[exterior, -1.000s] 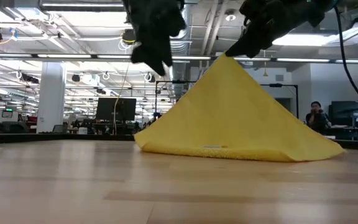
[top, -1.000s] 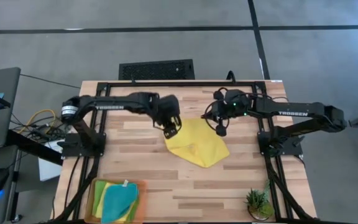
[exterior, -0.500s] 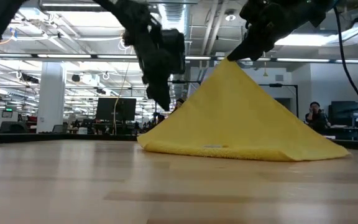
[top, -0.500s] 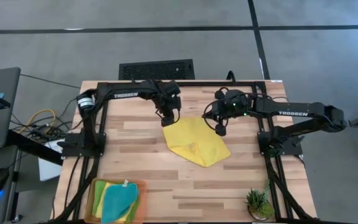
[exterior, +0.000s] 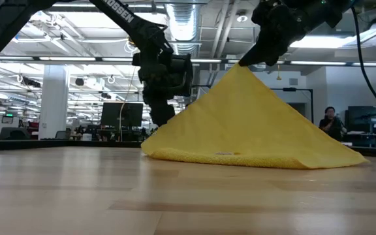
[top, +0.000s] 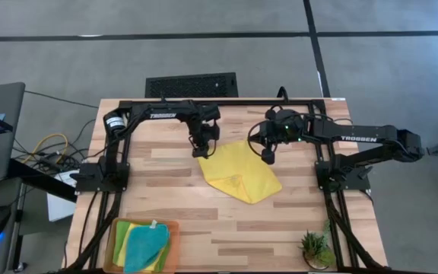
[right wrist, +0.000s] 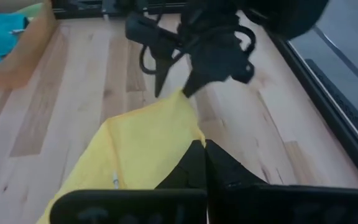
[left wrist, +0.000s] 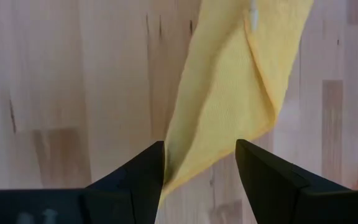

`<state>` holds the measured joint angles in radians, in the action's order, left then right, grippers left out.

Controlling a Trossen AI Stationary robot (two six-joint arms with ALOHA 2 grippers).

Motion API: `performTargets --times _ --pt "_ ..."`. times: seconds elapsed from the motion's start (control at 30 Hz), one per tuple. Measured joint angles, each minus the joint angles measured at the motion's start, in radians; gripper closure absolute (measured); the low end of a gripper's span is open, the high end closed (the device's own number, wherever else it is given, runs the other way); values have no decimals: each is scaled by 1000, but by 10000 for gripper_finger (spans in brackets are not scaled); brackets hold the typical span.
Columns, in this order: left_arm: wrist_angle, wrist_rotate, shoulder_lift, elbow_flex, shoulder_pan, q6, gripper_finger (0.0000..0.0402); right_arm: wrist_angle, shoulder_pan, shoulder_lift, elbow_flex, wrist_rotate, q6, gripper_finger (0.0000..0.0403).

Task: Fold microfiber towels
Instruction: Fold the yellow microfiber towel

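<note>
Lowered toward the table, left gripper [top: 204, 147] gapes at one yellow towel's [top: 239, 174] corner; right gripper [top: 268, 158] pinches its raised opposite corner; three more towels [top: 141, 243] sit lower left.

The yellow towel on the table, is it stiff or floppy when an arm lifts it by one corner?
Probably floppy: pinched at one corner by the right gripper, the yellow towel drapes into a tent, its hem on the table. Likely light, since the rest sags rather than pulling free.

Two black arms, white TROSSEN lettering, black cables
</note>
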<state>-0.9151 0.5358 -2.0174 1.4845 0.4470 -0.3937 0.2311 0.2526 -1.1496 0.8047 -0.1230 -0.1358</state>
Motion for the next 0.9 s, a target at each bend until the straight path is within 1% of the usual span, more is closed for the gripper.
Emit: performTargets --times 0.17,0.3,0.4,0.47,0.53,0.6,0.67,0.77,0.8,0.9 --pt "-133 -34 -31 0 15 -32 212 1 10 0 0 23 6 397" --pt "-167 -77 -59 0 19 -32 212 0 24 0 0 24 6 397" --pt "-166 -79 -79 0 19 -18 212 0 32 0 0 24 6 397" --pt "-165 -99 -81 0 19 6 219 0 36 0 0 24 6 397" --pt "-150 -125 -80 0 18 22 237 0 38 0 0 24 6 397" --pt "-138 -128 -72 0 22 40 265 0 38 0 0 24 6 397" --pt "-127 -117 -56 6 31 52 305 0 40 0 0 24 6 397" --pt "-121 -115 -36 7 43 61 373 -1 46 0 0 24 6 397" --pt "-120 -121 -26 7 47 68 387 0 50 0 0 30 6 397" --pt "-113 -140 19 7 61 87 393 15 67 0 15 63 6 397"
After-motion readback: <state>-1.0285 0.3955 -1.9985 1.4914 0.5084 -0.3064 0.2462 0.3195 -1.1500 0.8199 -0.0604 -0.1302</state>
